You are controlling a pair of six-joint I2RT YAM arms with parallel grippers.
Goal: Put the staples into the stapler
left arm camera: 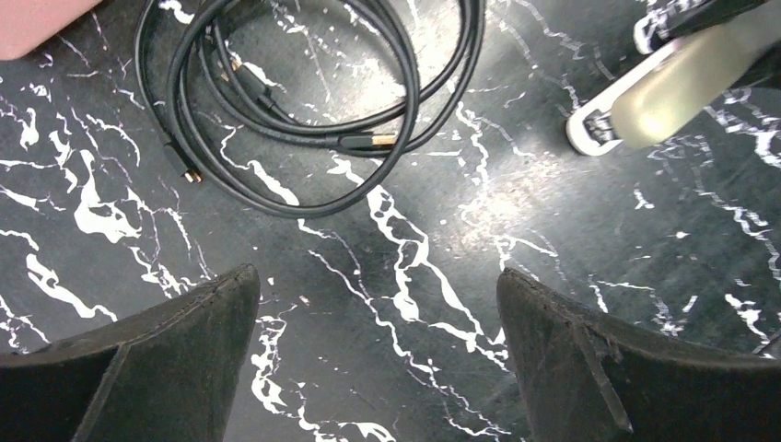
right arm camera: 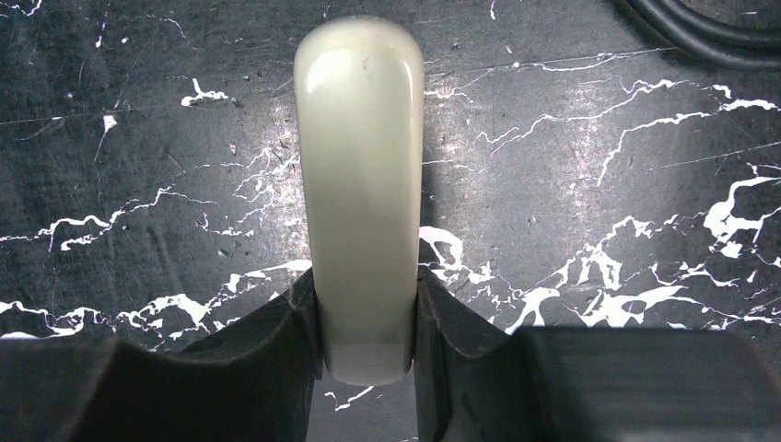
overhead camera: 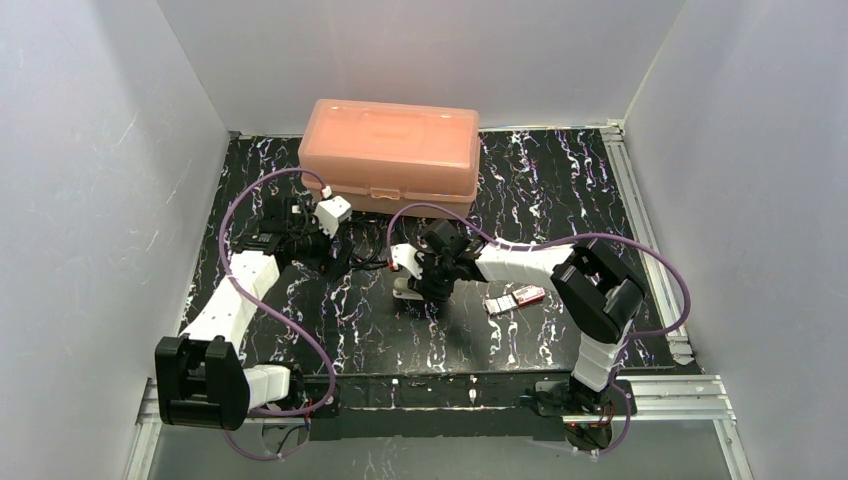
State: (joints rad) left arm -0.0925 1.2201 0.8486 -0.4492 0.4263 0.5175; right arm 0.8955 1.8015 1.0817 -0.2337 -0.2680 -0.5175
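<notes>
The stapler (right arm camera: 361, 184) is cream-white, and its rounded top points away in the right wrist view. My right gripper (right arm camera: 366, 284) is shut on its near end, one finger on each side. In the top view this gripper (overhead camera: 432, 285) holds the stapler (overhead camera: 406, 291) at the middle of the table. The stapler also shows at the upper right of the left wrist view (left arm camera: 663, 87). The staples (overhead camera: 518, 298), a small pink-red box with its white tray slid partly out, lie on the table to the right of the gripper. My left gripper (left arm camera: 378, 276) is open and empty above bare table, left of the stapler (overhead camera: 335, 258).
A coiled black cable (left arm camera: 304, 110) lies just beyond my left gripper; part of it shows in the right wrist view (right arm camera: 709, 28). A large pink lidded box (overhead camera: 390, 150) stands shut at the back of the black marbled table (overhead camera: 560, 180). White walls enclose the sides.
</notes>
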